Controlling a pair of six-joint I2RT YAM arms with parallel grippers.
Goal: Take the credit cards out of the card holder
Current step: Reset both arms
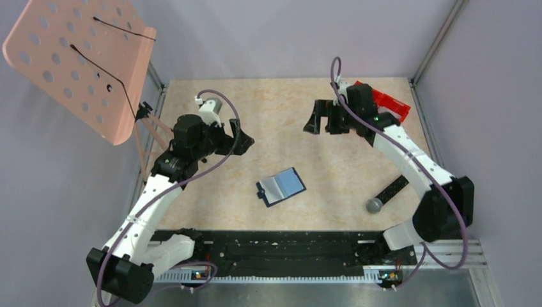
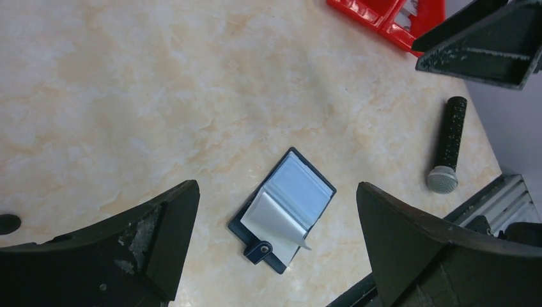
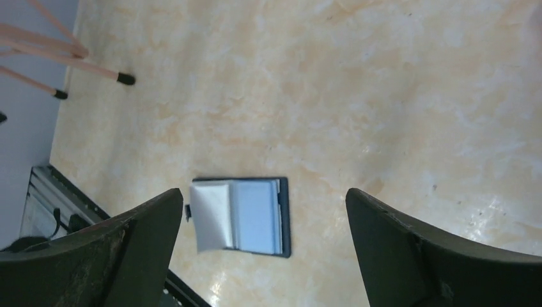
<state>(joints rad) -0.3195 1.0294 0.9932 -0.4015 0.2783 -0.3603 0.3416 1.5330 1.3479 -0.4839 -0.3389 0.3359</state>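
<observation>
The card holder (image 1: 281, 187) lies open on the table's middle, navy outside with light blue-grey inner faces; one pale leaf curls up. It shows in the left wrist view (image 2: 294, 198) and in the right wrist view (image 3: 255, 217). No credit cards show apart from it; any are hidden in its pockets. My left gripper (image 1: 235, 142) is open and empty, held above the table behind the holder and a little to its left (image 2: 275, 187). My right gripper (image 1: 323, 123) is open and empty, held high just right of the table's centre, towards the back.
A red bin (image 1: 391, 105) stands at the back right behind my right arm. A black-handled microphone with a grey ball head (image 1: 374, 205) lies right of the holder. A pink perforated stand (image 1: 83, 64) leans at the far left, its legs (image 3: 64, 57) on the table edge.
</observation>
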